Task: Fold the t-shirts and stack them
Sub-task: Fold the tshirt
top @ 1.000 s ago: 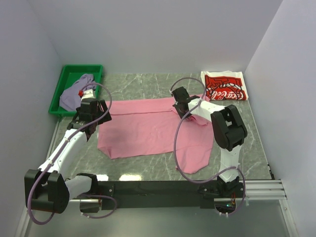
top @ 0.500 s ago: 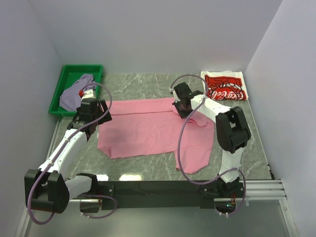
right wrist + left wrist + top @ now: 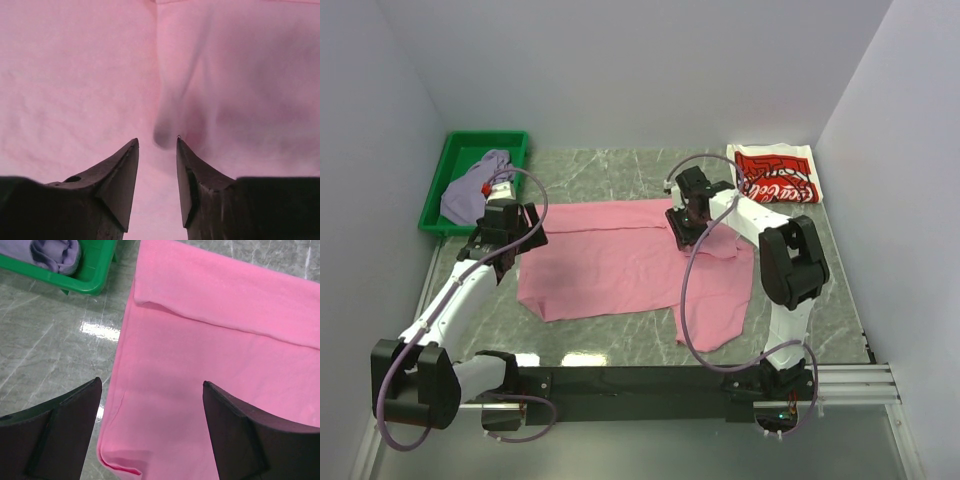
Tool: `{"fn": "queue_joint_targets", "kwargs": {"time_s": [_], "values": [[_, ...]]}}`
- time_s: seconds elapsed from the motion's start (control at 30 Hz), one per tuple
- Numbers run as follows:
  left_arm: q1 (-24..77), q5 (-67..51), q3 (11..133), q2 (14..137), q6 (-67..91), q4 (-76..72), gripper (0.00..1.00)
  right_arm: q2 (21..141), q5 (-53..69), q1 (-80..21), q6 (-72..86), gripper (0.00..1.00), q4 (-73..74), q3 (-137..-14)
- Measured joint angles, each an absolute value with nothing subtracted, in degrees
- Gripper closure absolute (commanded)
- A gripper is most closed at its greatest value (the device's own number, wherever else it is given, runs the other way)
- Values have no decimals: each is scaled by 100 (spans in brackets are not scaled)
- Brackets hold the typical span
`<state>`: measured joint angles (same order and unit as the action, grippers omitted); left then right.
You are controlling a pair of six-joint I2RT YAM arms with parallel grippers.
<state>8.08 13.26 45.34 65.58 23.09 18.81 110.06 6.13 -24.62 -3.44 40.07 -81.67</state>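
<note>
The pink t-shirt [image 3: 610,265] lies spread flat mid-table, its far edge folded over. My left gripper [image 3: 523,238] hovers open and empty above its left edge; the left wrist view shows that gripper [image 3: 151,382] wide open over the pink cloth [image 3: 210,340]. My right gripper [image 3: 681,228] is low over the shirt's far right part. In the right wrist view it [image 3: 156,140] stands narrowly open, just short of a raised fold of pink cloth [image 3: 175,120]. The white Coca-Cola shirt [image 3: 775,175] lies folded at the back right. The lavender-grey shirt [image 3: 472,187] is bunched in the green bin.
The green bin [image 3: 460,160] stands at the back left, and its corner [image 3: 85,282] with the lavender cloth [image 3: 55,252] shows in the left wrist view. White walls enclose the marble table [image 3: 610,175] on three sides. A black rail runs along the near edge.
My right gripper has shifted a little left and toward the near side, rising slightly over the pink shirt. The left arm has hardly moved.
</note>
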Motion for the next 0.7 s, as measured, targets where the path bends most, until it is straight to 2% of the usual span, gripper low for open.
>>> {"fn": "queue_joint_targets", "kwargs": {"time_s": [0.17,0.4,0.7], "values": [[808,1304,4534,6558,2311,1881,12,10617,906,-2143,115,55,3706,-7865],[808,1291,4589,6657,2344,1881,12,9900,768,-875,1133,55,3015,-7476],[805,1186,5933,8372,2624,1752,15,10696,1079,165,2346,51,2091,-8036]]}}
